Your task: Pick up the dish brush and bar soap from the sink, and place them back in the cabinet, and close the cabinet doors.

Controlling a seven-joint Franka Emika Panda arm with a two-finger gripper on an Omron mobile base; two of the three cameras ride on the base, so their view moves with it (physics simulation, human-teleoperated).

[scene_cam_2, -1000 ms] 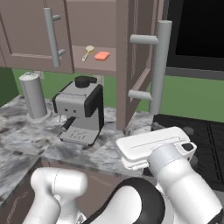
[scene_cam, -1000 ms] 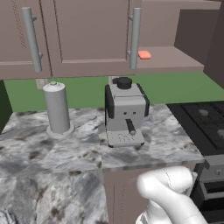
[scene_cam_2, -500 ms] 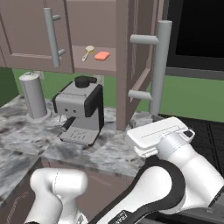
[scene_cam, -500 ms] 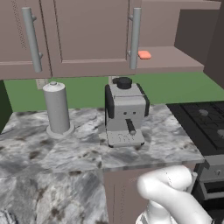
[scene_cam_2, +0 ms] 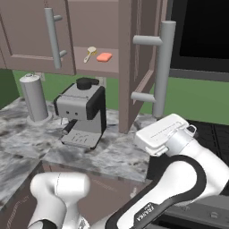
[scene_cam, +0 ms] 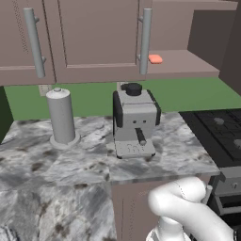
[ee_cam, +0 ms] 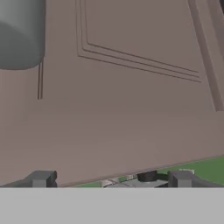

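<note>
Grey marble counter point(scene_cam: 56, 164), green backsplash point(scene_cam: 94, 99)

The cabinet's shelf point(scene_cam_2: 96, 67) carries the dish brush point(scene_cam_2: 90, 53) and the bar soap point(scene_cam_2: 104, 57), lying near each other, the soap at about 3 o'clock from the brush. In the left base view the soap point(scene_cam: 155, 59) sits around the middle of the shelf's depth. Below, the marbled grey counter point(scene_cam: 84, 164) bears a grey coffee machine point(scene_cam: 134, 121) and, at 9 o'clock from it and well apart, an upright grey cylindrical canister point(scene_cam: 61, 116).
</note>
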